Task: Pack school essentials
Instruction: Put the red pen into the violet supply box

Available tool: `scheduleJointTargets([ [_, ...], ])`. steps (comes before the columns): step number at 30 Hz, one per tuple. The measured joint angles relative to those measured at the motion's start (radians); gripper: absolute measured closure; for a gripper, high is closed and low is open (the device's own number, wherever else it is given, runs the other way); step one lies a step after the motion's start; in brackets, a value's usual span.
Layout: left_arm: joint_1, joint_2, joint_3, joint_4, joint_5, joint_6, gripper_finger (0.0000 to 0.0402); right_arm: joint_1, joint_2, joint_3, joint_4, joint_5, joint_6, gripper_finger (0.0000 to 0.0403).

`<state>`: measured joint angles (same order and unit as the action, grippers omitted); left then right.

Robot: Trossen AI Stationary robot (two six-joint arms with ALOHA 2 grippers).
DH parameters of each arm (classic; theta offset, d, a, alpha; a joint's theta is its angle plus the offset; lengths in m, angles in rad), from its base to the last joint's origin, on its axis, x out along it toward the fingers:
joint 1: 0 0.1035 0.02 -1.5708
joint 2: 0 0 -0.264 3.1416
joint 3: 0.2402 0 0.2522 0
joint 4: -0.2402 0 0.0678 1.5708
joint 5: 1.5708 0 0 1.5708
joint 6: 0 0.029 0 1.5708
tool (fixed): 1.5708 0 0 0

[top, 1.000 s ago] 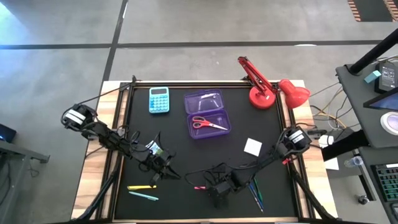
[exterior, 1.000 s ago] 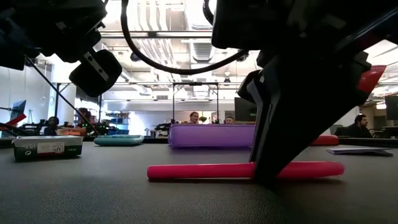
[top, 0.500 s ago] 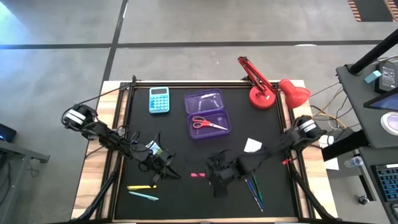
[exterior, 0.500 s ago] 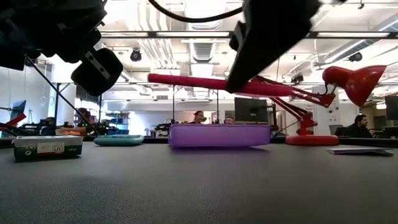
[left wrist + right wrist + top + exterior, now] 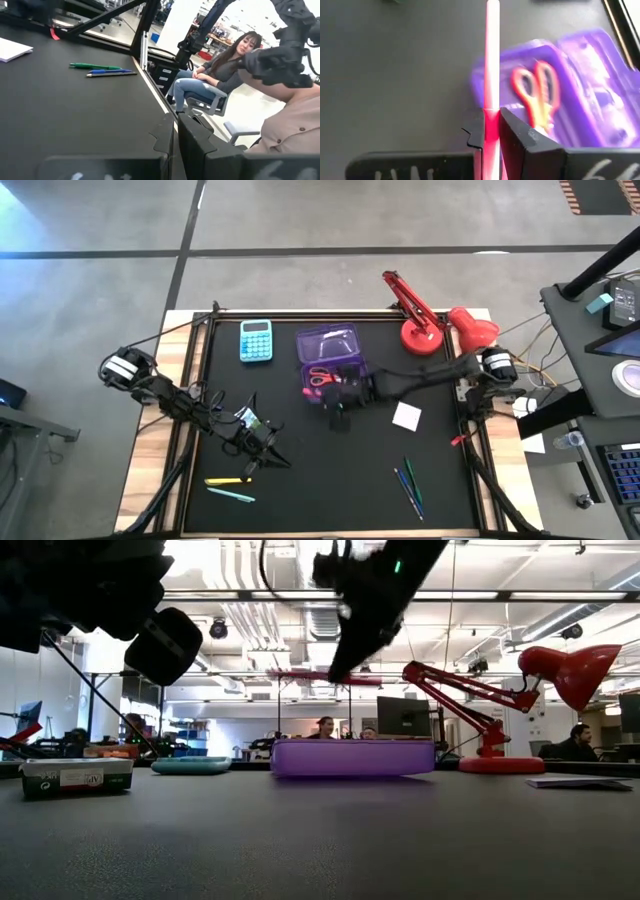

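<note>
Two arms over the black table (image 5: 200,350). Right gripper (image 5: 337,402) sits above the near edge of the purple case (image 5: 333,363), jaws clamped on the pink pen (image 5: 492,60); wrist view shows the pen sticking straight out past the fingers (image 5: 517,135), held clear of the table. Red scissors (image 5: 536,90) lie inside the open case. Left gripper (image 5: 262,452) rests low toward the near-left of the table, jaws together, nothing between them. Yellow pen (image 5: 228,480) and teal pen (image 5: 231,495) lie near the front-left edge. Green pen (image 5: 411,479) and a blue pen (image 5: 404,491) lie side by side at front-right. White square (image 5: 406,416) just right of the right gripper. Green-and-white packet (image 5: 77,778) seen at left in low view. Calculator (image 5: 256,340) left of the case; red lamp (image 5: 430,320) at far-right corner.
</note>
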<state>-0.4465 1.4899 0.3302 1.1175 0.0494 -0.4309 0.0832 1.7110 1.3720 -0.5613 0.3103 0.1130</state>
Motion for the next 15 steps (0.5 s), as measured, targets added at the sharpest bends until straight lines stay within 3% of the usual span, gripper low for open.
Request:
scheduleJointTargets([
  [8,0.001,0.0,0.0,-0.001,0.0,0.0,0.0393,-0.141,0.039,-0.004,-0.032,-0.004,-0.037,0.0378],
  [15,0.002,0.0,0.0,-0.002,0.0,0.002,0.0393,-0.181,0.088,-0.011,-0.037,-0.012,-0.049,0.0378],
])
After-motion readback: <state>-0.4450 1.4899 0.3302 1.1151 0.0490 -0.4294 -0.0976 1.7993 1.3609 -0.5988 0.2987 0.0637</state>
